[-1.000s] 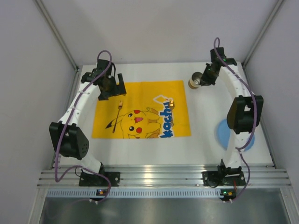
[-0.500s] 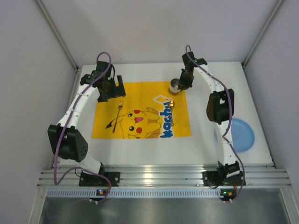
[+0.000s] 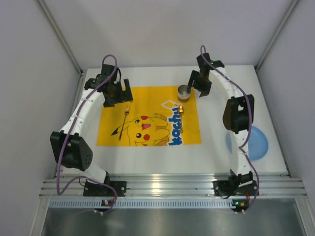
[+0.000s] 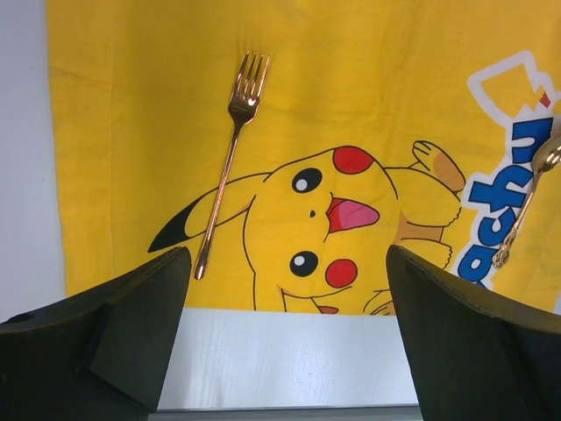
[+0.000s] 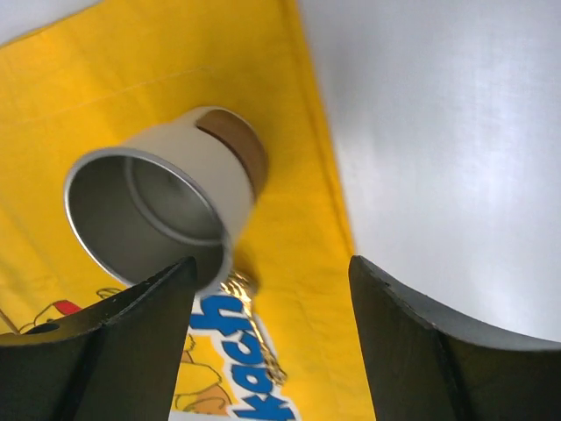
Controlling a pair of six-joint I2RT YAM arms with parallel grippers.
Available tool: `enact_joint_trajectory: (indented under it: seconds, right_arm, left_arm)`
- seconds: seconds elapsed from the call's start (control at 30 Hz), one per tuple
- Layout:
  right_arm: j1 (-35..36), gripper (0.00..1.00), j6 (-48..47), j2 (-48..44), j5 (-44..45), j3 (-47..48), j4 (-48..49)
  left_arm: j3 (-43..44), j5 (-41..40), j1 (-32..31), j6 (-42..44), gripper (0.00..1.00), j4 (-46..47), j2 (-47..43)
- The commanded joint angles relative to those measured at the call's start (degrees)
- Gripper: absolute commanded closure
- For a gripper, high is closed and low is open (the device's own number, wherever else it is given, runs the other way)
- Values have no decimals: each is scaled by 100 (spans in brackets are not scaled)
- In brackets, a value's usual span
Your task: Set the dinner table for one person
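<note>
The dinner table (image 3: 216, 123) is the white top, with a yellow Pikachu mat (image 3: 147, 115) in its middle. A cream cup with a metal inside (image 3: 184, 91) stands on the mat's far right corner. My right gripper (image 3: 198, 84) hovers just right of it, open and holding nothing. In the right wrist view the cup (image 5: 166, 210) sits free beyond the left finger, apart from the gripper (image 5: 272, 324). A copper fork (image 4: 226, 167) lies on the mat's left part and a gold spoon (image 4: 526, 197) on its right. My left gripper (image 4: 289, 333) hangs open over the mat's far left edge.
A blue plate (image 3: 253, 142) lies on the table at the right, partly hidden by my right arm. Grey walls close in the table on the left, right and far sides. The spoon (image 3: 180, 115) lies just in front of the cup.
My right arm carried the cup from the far right of the table leftward onto the mat's corner, then opened and let it go. The left arm has not moved.
</note>
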Motion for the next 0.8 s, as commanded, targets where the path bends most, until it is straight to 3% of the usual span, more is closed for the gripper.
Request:
enact_joint_trajectory:
  seconds: [0.0,0.17,0.33,0.5,0.77]
  right_arm:
    - [-840,30,-354,-1626,458,-636,106]
    - [-1825,30,-767,-3224,573,-2851,334]
    - [-2214,34,-1075,-3580,460,-4503,484]
    - [-2240,35,-918,-3457,424,-5313,773]
    - [-2240,38,-750,-3150,582,-5587,888]
  left_arm:
    - [-15,105,41,118,2,359,14]
    - [-200,237,41,118,1,482,84]
    - [-403,536,41,109,2,684,172]
    - [-359,536,41,258,2,685,216]
    - [-473,466,50,364,2,658,137]
